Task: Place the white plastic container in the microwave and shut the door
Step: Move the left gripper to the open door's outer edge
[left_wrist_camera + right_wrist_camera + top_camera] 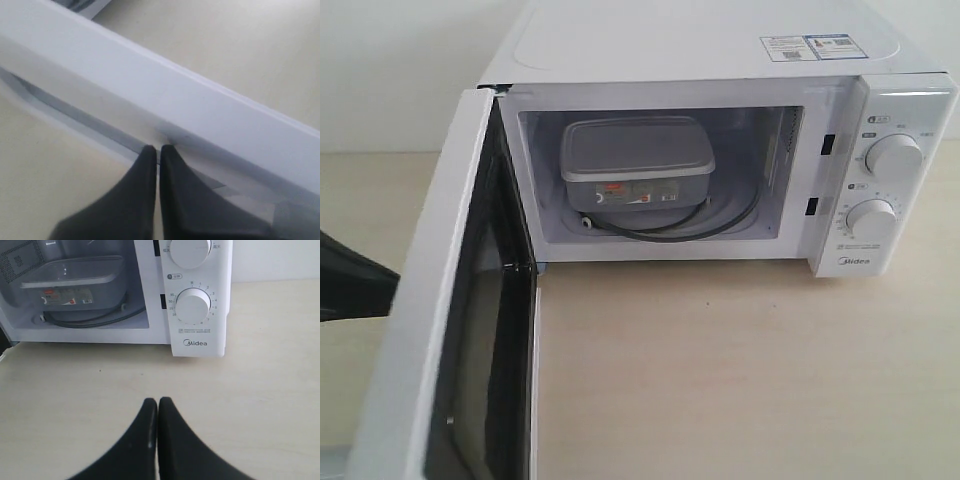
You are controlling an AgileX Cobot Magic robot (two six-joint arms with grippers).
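Seeing container [635, 160] already sitting inside microwave [650, 40] by back edge of counter [720, 380]. Working on door [430, 330], hanging open toward front-left corner. Noting left gripper [159, 150] pinched shut, empty, against door's outside; right gripper [158, 402] likewise shut. Judging steady inward push needed next.

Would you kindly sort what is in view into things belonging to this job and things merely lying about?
Job: white plastic container, microwave, door, left gripper by the door.
Just about: sticker on top, table, right gripper over it.
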